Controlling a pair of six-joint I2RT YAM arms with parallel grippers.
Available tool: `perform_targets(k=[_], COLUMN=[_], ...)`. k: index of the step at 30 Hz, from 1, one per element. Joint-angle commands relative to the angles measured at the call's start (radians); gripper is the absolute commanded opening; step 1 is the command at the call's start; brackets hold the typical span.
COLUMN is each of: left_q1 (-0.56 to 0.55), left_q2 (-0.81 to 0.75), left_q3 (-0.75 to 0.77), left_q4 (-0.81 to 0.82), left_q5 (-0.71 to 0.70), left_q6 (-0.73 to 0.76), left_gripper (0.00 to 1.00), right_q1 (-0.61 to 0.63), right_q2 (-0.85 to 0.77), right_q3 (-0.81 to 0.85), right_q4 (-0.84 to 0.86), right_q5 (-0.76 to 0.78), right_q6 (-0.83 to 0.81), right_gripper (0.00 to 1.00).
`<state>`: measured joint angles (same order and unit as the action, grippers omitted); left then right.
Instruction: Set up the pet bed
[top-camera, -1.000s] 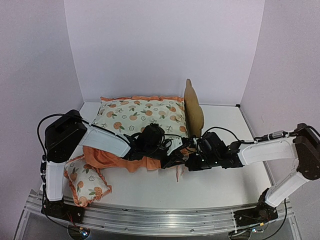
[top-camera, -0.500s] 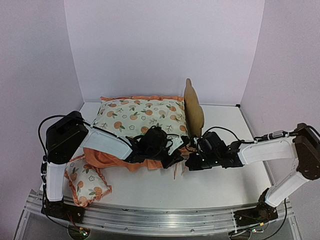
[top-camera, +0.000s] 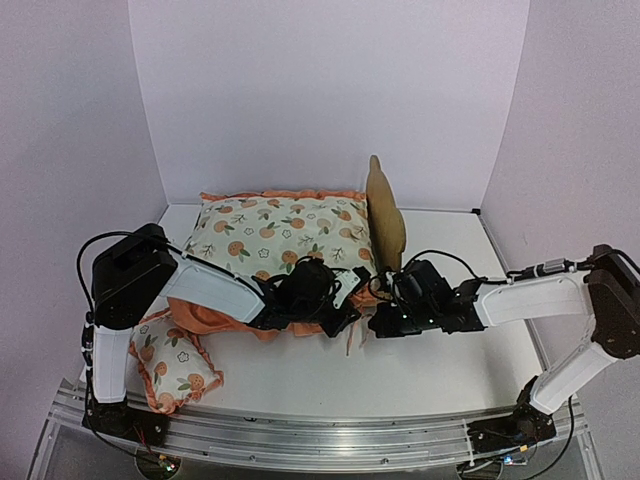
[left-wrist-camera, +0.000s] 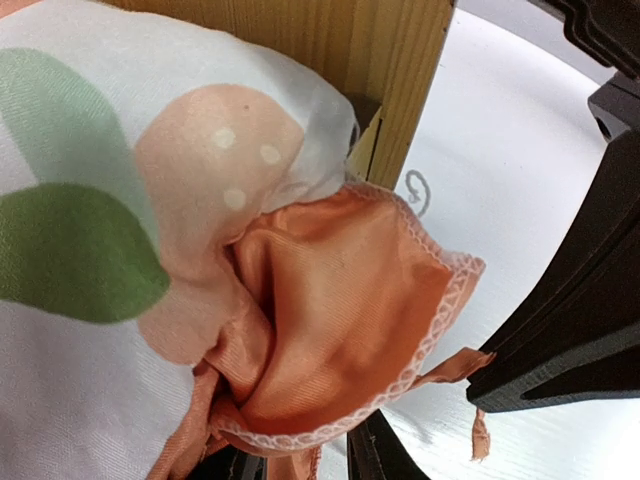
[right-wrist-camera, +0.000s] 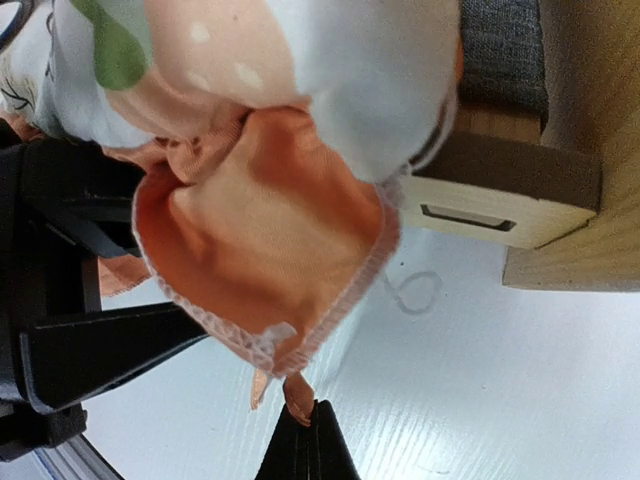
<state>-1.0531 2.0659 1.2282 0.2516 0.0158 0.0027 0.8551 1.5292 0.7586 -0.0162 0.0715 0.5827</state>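
White table (top-camera: 430, 375) spreads near and right of the pet bed (top-camera: 385, 215), which lies left-right, headboard right. Left gripper (top-camera: 343, 316) is part open at the orange ruffle (left-wrist-camera: 330, 320); right gripper (right-wrist-camera: 306, 425) is clenched.

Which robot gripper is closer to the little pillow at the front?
Left. The left gripper is at the front corner of the big cushion, off to the right of the little pillow. The right gripper sits just beyond it, farther right.

pet bed (right-wrist-camera: 500, 212) | light plywood, grey fabric base | I see its headboard (top-camera: 385, 212) upright at right end, frame mostly under cushion (top-camera: 290, 230) | stands on worktop (top-camera: 450, 360), toward back
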Motion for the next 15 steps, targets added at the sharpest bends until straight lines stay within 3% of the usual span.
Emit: perform_targets(k=[1,15], left_q1=[0.002,0.013], left_q2=[-0.004,0.072], left_q3=[0.003,0.045], left_q4=[0.038,0.078], left_q5=[-0.041,-0.022], left_q6=[-0.065,-0.186], left_gripper=[0.29,0.25], right_q1=[-0.003,-0.003], right_q2=[0.017,0.026], right_q3=[0.041,-0.002], right_q4=[0.009,0.009], right_q5=[-0.019,-0.052], right_q6=[-0.011,-0.002], right_gripper=[0.0,0.0])
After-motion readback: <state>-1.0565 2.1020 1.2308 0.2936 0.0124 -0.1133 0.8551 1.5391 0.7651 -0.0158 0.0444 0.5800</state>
